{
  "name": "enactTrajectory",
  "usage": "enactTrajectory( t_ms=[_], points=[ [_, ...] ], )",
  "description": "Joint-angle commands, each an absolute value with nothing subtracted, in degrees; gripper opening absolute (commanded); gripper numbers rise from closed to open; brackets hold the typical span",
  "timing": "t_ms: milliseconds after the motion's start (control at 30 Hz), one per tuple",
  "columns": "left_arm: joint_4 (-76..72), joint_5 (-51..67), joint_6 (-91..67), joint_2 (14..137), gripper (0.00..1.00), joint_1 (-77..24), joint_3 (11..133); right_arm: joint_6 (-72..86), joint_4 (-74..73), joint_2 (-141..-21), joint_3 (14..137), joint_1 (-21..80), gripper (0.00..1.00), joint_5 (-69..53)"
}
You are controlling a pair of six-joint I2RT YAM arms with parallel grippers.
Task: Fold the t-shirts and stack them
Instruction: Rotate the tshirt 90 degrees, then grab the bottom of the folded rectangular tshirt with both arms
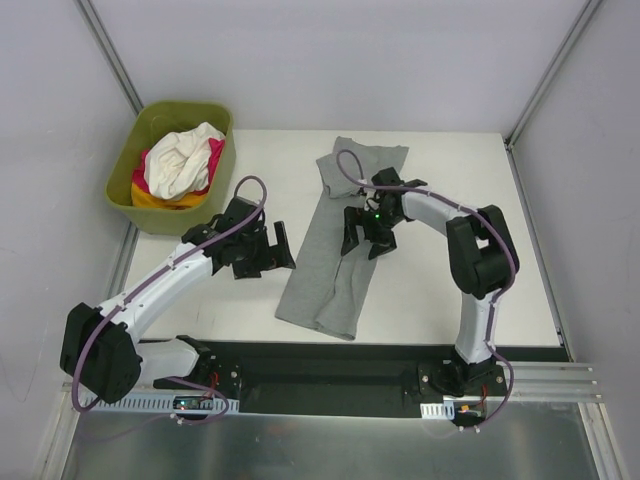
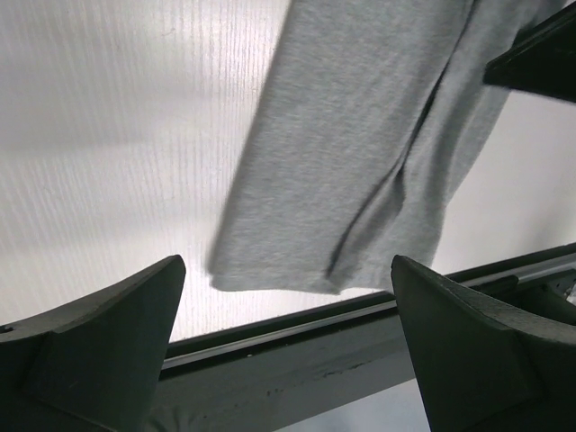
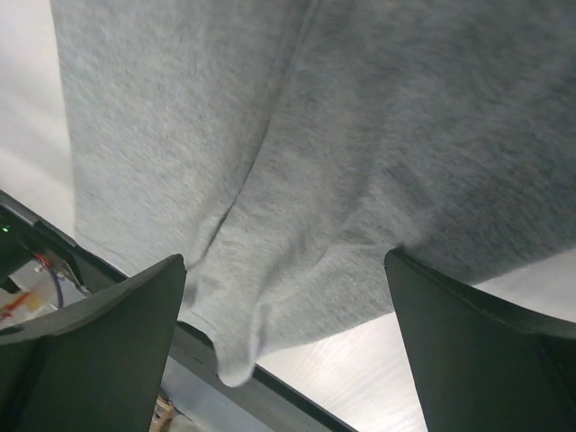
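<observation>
The grey t-shirt (image 1: pixel 333 262) lies folded lengthwise on the white table, running from back centre to the near edge. It also shows in the left wrist view (image 2: pixel 360 144) and the right wrist view (image 3: pixel 315 153). My right gripper (image 1: pixel 366 238) is open and empty, hovering over the shirt's middle. My left gripper (image 1: pixel 268 252) is open and empty, just left of the shirt, apart from it. White (image 1: pixel 182 158), magenta-pink (image 1: pixel 214 160) and orange-yellow (image 1: pixel 160 201) t-shirts lie bundled in the tub.
The olive-green plastic tub (image 1: pixel 132 172) stands at the back left corner. A black rail (image 1: pixel 330 352) runs along the table's near edge. Grey walls close in the back and sides.
</observation>
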State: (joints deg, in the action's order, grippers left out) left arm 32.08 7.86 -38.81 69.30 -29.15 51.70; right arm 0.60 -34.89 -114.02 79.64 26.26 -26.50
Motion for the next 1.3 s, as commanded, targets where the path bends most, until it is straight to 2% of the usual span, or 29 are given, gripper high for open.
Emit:
enactTrajectory(
  t_ms=[0, 200, 367, 600, 833, 933, 967, 1033, 1133, 1267],
  points=[
    [33.3, 9.8, -40.1, 70.0, 0.99, -28.7, 52.0, -3.3, -35.1, -114.3, 77.5, 18.6, 0.99, -22.0],
    [33.3, 12.7, -39.5, 70.8, 0.99, -28.7, 51.3, -6.8, -36.7, -108.0, 78.6, 18.4, 1.0, -21.3],
    [33.1, 13.9, -40.9, 71.1, 0.99, -30.2, 49.2, -5.1, -37.4, -98.4, 73.6, 22.0, 1.0, -14.0],
    [31.1, 10.6, -43.7, 73.3, 0.99, -38.6, 47.7, 2.0, -35.8, -80.8, 56.6, 25.9, 1.0, -10.9],
    [23.2, 12.8, -44.9, 77.9, 0.99, -41.4, 43.7, 11.7, -33.3, -68.1, 40.3, 28.3, 1.0, -14.0],
    [20.2, 14.5, -44.7, 79.8, 0.95, -41.4, 42.5, 12.7, -32.8, -62.5, 36.9, 28.4, 1.0, -12.2],
    [19.8, 14.8, -44.6, 80.4, 0.9, -41.4, 42.4, 12.8, -33.6, -61.4, 36.6, 28.5, 1.0, -11.3],
    [19.2, 14.9, -44.2, 81.7, 0.88, -41.4, 42.5, 12.5, -34.3, -58.6, 36.4, 28.4, 1.0, -10.4],
    [18.8, 15.4, -43.8, 83.5, 0.78, -41.3, 42.6, 12.0, -35.5, -56.7, 36.8, 28.4, 1.0, -9.7],
    [18.0, 15.9, -43.6, 85.4, 0.75, -41.3, 43.8, 11.7, -36.6, -57.7, 36.7, 28.4, 1.0, -9.7]
  ],
)
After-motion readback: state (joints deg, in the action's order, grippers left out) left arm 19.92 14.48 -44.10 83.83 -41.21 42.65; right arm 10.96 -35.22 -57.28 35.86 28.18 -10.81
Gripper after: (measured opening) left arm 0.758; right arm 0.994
